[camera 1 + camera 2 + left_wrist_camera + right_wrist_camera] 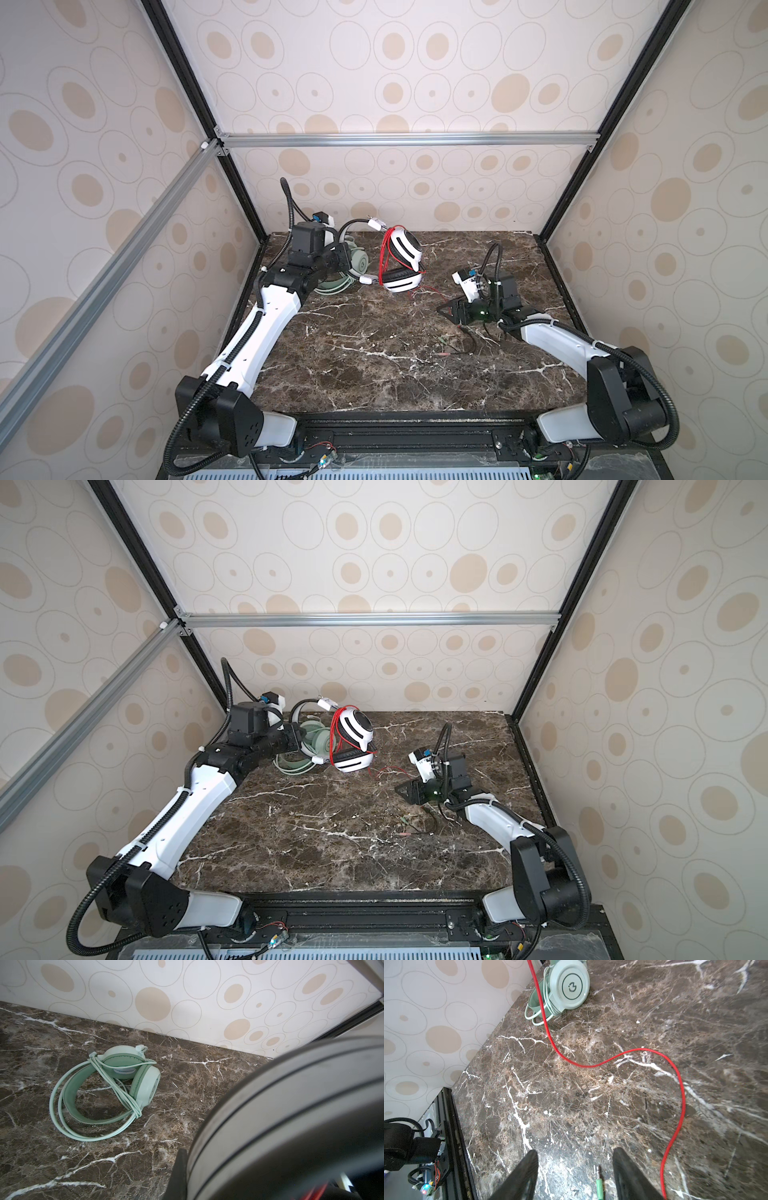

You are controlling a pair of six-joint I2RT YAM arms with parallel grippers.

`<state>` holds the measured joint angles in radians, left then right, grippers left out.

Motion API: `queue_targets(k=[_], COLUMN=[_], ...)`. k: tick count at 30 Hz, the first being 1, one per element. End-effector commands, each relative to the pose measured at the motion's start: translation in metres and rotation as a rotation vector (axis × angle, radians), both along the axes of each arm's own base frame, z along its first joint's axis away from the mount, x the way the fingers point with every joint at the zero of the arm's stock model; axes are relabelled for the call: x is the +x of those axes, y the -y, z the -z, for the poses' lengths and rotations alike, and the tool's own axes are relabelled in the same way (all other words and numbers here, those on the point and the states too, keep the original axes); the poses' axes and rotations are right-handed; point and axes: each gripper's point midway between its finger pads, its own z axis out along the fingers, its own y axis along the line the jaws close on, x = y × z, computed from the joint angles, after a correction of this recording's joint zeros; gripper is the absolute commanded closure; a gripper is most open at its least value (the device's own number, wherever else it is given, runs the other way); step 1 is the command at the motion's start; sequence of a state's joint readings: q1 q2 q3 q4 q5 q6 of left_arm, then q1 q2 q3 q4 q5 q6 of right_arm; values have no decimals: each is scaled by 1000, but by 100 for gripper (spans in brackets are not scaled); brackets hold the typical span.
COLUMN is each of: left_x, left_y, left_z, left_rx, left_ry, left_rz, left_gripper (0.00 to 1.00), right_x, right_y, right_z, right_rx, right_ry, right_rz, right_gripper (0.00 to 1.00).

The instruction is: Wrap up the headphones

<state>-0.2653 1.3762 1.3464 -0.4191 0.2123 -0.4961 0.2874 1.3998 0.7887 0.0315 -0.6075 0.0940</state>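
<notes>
One of the two headphones lies at the back left of the marble table. The mint-green headphones (360, 262) (148, 1084) (572, 987) rest flat, their pale cable wound round them. Beside them, the white-and-black headphones (406, 251) (357, 729) are held up off the table. My left gripper (347, 254) is shut on their headband (291, 1115), which fills the left wrist view and hides all but one finger (178, 1172). Their red cable (386, 259) (591, 1066) loops round the cups and trails over the table. My right gripper (441, 309) (576, 1152) is open low over the table, with a green jack plug (599, 1184) lying below its fingers.
Patterned walls close in the table at the back and both sides, with black frame posts (249, 199) at the back corners. A thin dark cable end with small plugs (446, 354) lies under my right arm. A black rail (415, 432) runs along the front edge.
</notes>
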Motion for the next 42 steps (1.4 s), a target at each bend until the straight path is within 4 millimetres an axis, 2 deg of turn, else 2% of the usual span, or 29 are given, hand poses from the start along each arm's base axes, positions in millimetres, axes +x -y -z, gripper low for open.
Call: queue_targets(k=[1, 9, 16, 18, 22, 29, 34, 37, 42], left_x=[2, 0, 4, 4, 5, 7, 11, 16, 17], left_y=[2, 1, 5, 4, 3, 5, 4, -3, -1], left_z=[-42, -46, -37, -35, -36, -30, -24, -18, -17], left_rx=[-74, -74, -80, -76, -80, -79, -56, -20, -25], left_ry=[115, 127, 100, 100, 116, 104, 76, 38, 23], left_rz=[-4, -5, 6, 0, -8, -2, -8, -49, -43], left_gripper=[100, 100, 100, 100, 100, 100, 98, 95, 91], right_x=[-1, 4, -2, -2, -2, -15, -20, -15, -3], right_y=[8, 28, 57, 67, 79, 78, 66, 58, 53], right_z=[-8, -3, -12, -8, 14, 67, 71, 70, 77], right_rx=[-33, -84, -66, -78, -91, -170, -129, -119, -130], right_ry=[48, 30, 129, 134, 43, -107, -115, -130, -150], right_rz=[25, 167, 348, 407, 507, 468, 402, 367, 354], right_gripper=[40, 41, 40, 40, 40, 40, 42, 43, 44])
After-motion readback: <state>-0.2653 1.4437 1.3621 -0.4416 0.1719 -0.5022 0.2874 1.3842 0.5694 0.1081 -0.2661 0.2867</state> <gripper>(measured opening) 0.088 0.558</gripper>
